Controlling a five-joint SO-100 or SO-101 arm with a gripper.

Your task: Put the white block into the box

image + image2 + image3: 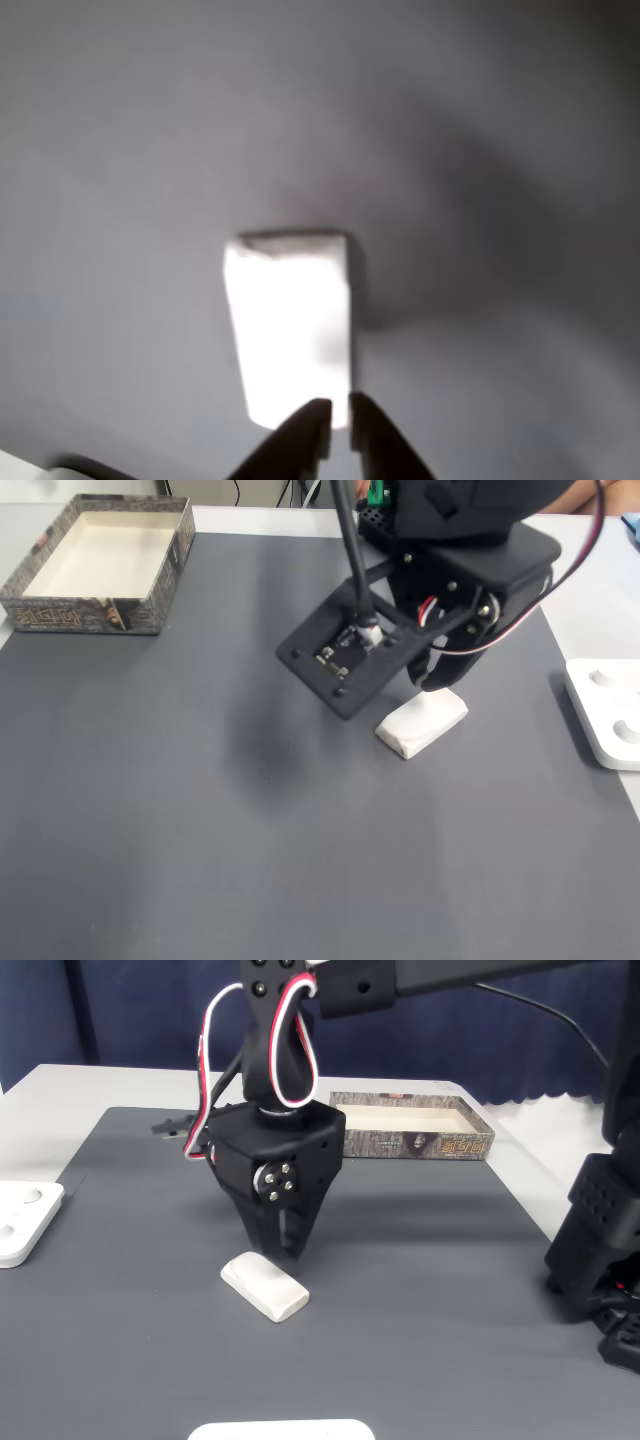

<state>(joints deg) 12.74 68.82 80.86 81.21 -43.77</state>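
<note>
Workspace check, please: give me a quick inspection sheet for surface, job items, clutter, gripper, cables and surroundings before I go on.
Surface: dark grey mat, flat, on a pale table.
Job's things: small white rectangular block lies flat on the mat; shallow cardboard box with cream interior sits at the mat's far-left corner in a fixed view, nothing seen inside.
Clutter: flat white device at the right edge in that view; another white item at the bottom edge in the other fixed view.
Gripper: black two-finger gripper points down at one end of the block, fingertips close together, not around the block.
Cables: red, white and black wires loop along the arm.
Surroundings: dark blue curtain behind the table.
</note>
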